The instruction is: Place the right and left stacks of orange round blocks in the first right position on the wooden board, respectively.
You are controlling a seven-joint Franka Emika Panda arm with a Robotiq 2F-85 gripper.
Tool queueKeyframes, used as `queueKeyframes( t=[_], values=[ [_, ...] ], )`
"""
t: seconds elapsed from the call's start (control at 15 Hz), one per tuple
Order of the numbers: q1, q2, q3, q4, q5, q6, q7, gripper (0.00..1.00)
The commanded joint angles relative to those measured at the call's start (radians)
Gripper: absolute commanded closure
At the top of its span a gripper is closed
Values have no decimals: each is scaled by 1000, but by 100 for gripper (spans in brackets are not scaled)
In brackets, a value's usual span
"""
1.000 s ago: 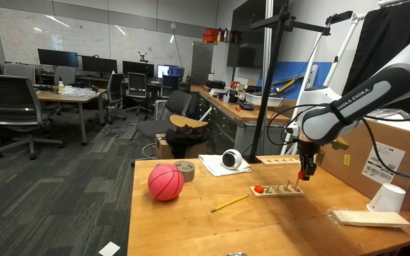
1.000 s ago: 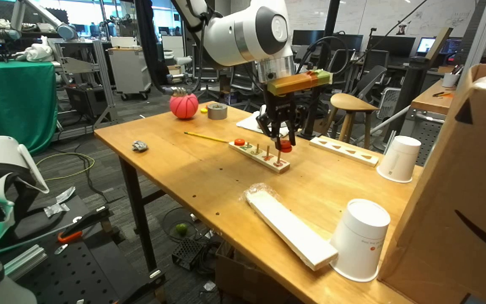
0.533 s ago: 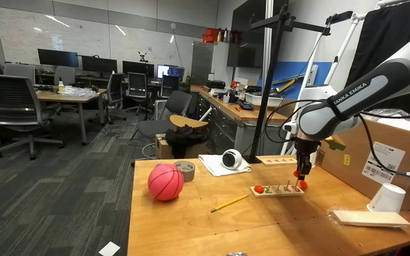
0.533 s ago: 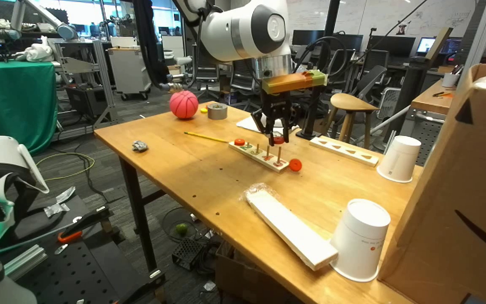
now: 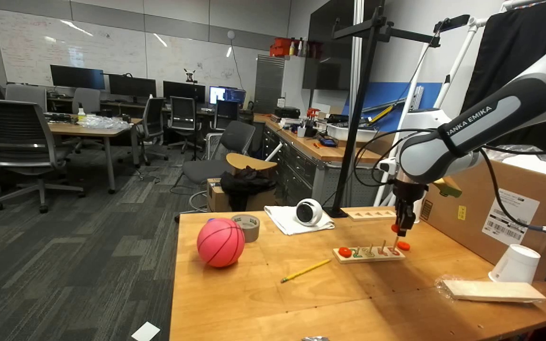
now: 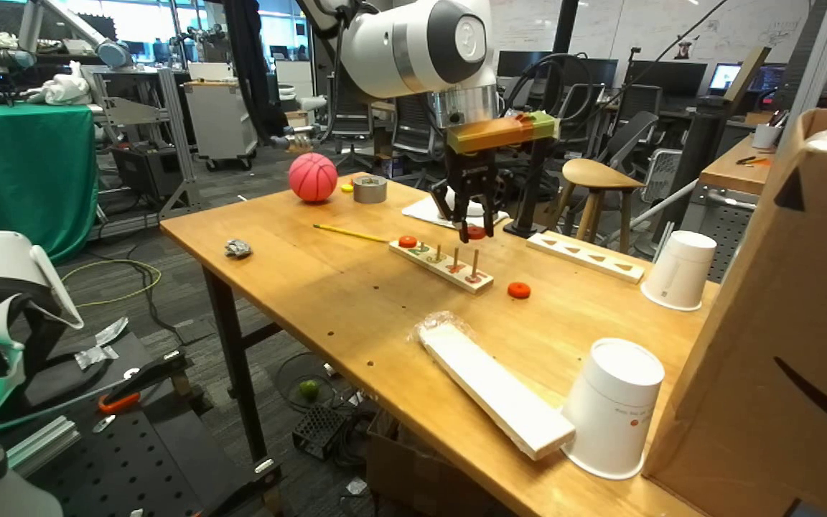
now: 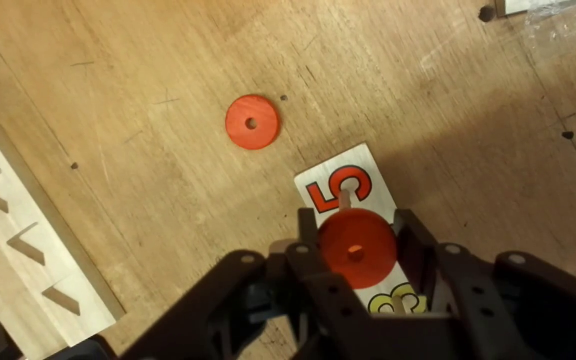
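Observation:
A single orange round block (image 7: pixel 358 227) is pinched between the fingers of my gripper (image 7: pixel 355 220), its centre hole facing the wrist camera. In an exterior view this held block (image 6: pixel 476 233) hangs above the wooden board (image 6: pixel 484 286), not touching it. The board carries upright pegs beside painted numbers; the peg by the red 5 (image 7: pixel 343 200) shows bare just past the held block's edge. Another orange round block (image 7: pixel 263 131) lies flat on the table off the board's 5 end. At the board's far end sits a further orange round block (image 6: pixel 408 242).
A pale strip with triangular cutouts (image 6: pixel 586 257) lies behind the board. Nearby are a yellow pencil (image 5: pixel 305 271), a pink ball (image 5: pixel 221 242) and a tape roll (image 5: pixel 249 228). White cups (image 6: pixel 613 409) and a wrapped pale plank (image 6: pixel 496 388) stand near a cardboard box (image 6: pixel 765 345).
One orange block has dropped out of the gripper beside the board's 5 end; it was tilted on edge half a second ago and now lies flat, farther off. The gripper has shifted and risen slightly.

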Motion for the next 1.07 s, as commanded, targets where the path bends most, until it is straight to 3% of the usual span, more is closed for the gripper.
queueKeyframes(
  t=[0.0, 1.0],
  values=[
    [-11, -9, 8, -5, 3, -10, 2, 83],
    [-26, 49, 25, 26, 32, -17, -12, 83]
  ],
)
